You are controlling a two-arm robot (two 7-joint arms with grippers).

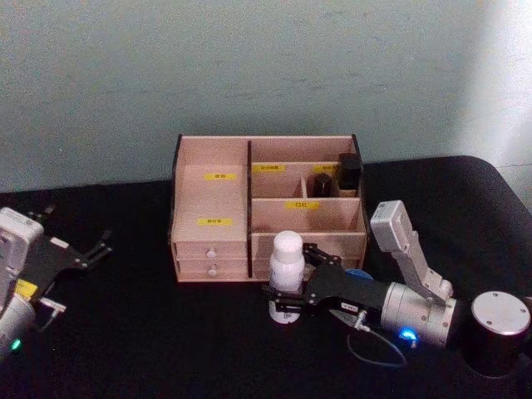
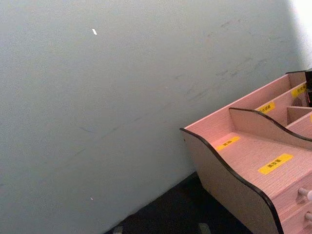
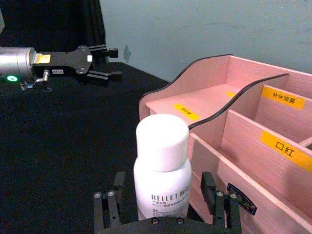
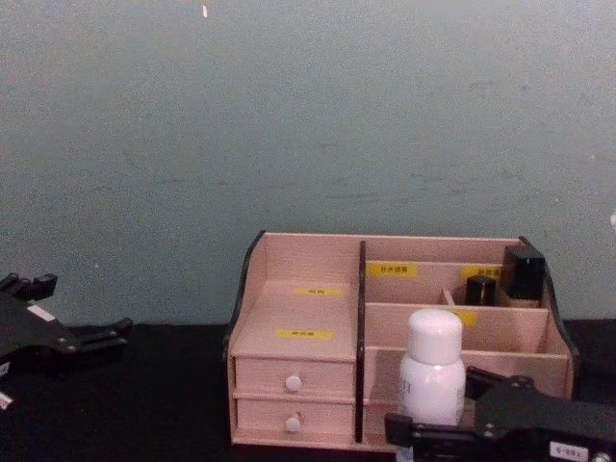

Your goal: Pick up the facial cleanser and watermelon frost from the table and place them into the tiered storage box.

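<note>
While it's upright, tall white plastic cleanser bottle (image 1: 287, 264): squeeze centred, lift straight.
Right gripper (image 1: 284, 306): apart, straddling it.
Left gripper (image 1: 101, 247): idle, apart.

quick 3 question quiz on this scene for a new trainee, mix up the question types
1. True or false: the facial cleanser already stands inside the tiered storage box.
2. Which gripper has its fingers on either side of the cleanser? A. left B. right C. neither
3. Fill in: the box's left half has ___ white-knobbed drawers.

Key
1. False: it stands on the table in front of the box.
2. B: the right gripper is open around it. The left gripper rests open at the table's left side.
3. Two.
</note>
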